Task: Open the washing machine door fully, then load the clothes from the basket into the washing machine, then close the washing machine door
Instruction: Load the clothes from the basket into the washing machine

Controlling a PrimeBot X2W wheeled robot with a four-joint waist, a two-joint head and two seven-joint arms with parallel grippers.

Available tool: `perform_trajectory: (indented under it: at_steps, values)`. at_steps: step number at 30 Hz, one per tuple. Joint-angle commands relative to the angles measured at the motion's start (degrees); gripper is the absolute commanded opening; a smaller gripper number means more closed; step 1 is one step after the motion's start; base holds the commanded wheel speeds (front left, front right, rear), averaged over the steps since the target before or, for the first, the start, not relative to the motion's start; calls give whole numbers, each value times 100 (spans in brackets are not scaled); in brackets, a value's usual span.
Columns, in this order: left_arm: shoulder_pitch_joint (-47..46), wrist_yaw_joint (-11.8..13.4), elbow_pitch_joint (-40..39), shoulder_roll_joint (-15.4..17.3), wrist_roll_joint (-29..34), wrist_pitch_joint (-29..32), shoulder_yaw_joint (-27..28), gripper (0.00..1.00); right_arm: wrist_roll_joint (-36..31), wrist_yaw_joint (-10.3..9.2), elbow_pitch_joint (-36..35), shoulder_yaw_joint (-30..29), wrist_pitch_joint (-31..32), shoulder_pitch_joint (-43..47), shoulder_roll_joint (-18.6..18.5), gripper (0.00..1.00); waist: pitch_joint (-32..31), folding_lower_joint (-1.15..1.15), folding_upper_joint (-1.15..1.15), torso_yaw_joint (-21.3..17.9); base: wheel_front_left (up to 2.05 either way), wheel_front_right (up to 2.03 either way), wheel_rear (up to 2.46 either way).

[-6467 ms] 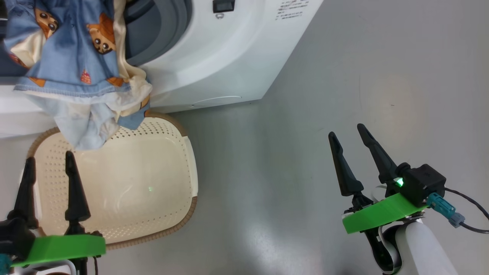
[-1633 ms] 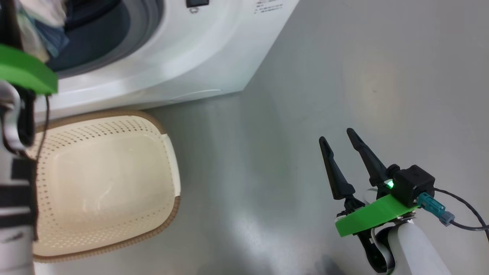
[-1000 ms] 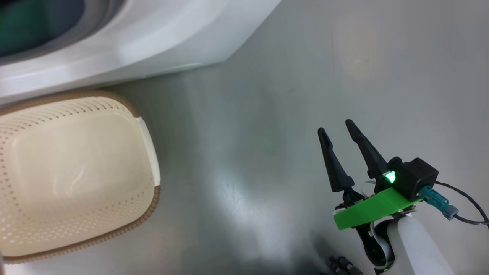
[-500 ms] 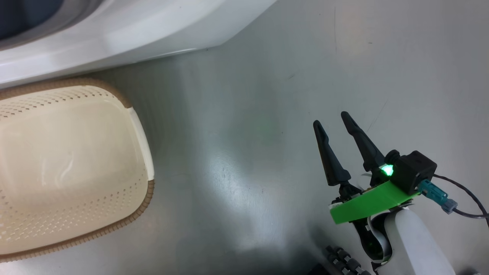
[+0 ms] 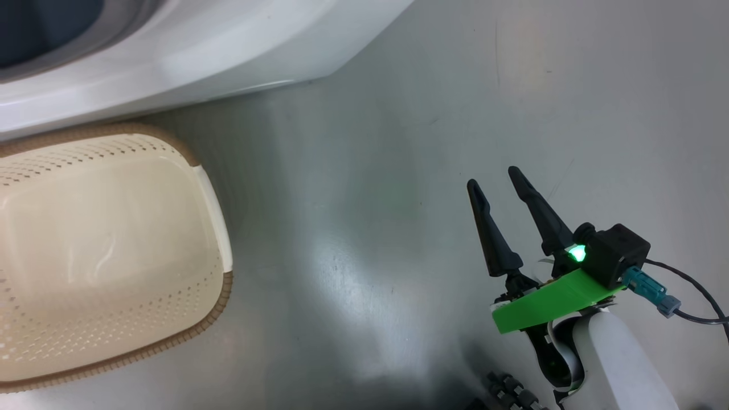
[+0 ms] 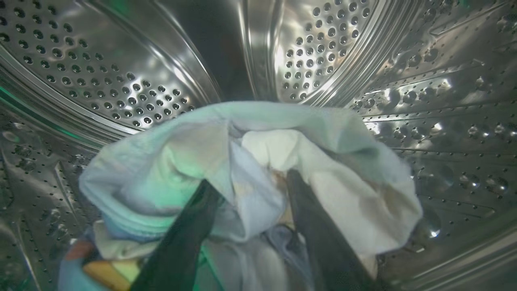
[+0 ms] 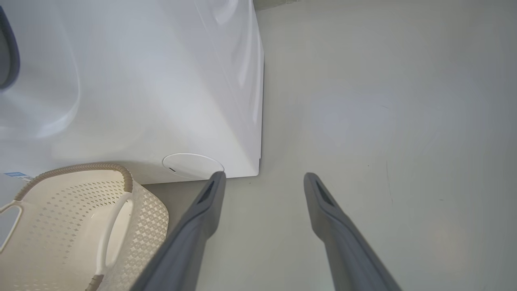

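**Soft bundle lies in the drum, left hand parted around it**

The clothes are a limp, light heap of pale blue and cream cloth. They will likely sag, fold and trail wherever they are lifted, with no stiffness to push against and nothing fragile to protect. The best hold is probably a deep pinch on a thick gathered fold, such as the cream ridge near the middle. A loose edge would let the rest hang down and catch on the gasket.

The heap has no real heading. Its long axis runs across the left wrist view from side to side, with the blue fold at one end, the cream part at the other and an orange-brown patch low in the corner.

The heap rests on the perforated steel drum inside the washing machine. The left hand has its two fingers well apart, and cloth bulges between and over them without being squeezed, as far as I can judge.

The basket stands on the floor, just beside the machine's front. The right hand hovers over the floor, well apart from both, spread wide and carrying nothing.
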Motion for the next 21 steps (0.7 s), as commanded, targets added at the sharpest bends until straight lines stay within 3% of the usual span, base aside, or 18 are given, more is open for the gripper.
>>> perform_trajectory:
  at_steps: [1,12,21]
  values:
    - [-99,23,-99,214,-51,-33,49,100,62,8,-92,123,-68,104,8,100,-27,0,0,21,0,0,0]
    - [519,54,25,7,-200,-198,4,100,-59,8,-52,-49,-68,170,8,100,-542,0,0,260,0,0,0]
    - [1434,73,-412,-129,-383,-250,60,100,-388,8,20,-114,-68,331,8,100,-1238,0,0,482,0,0,0]
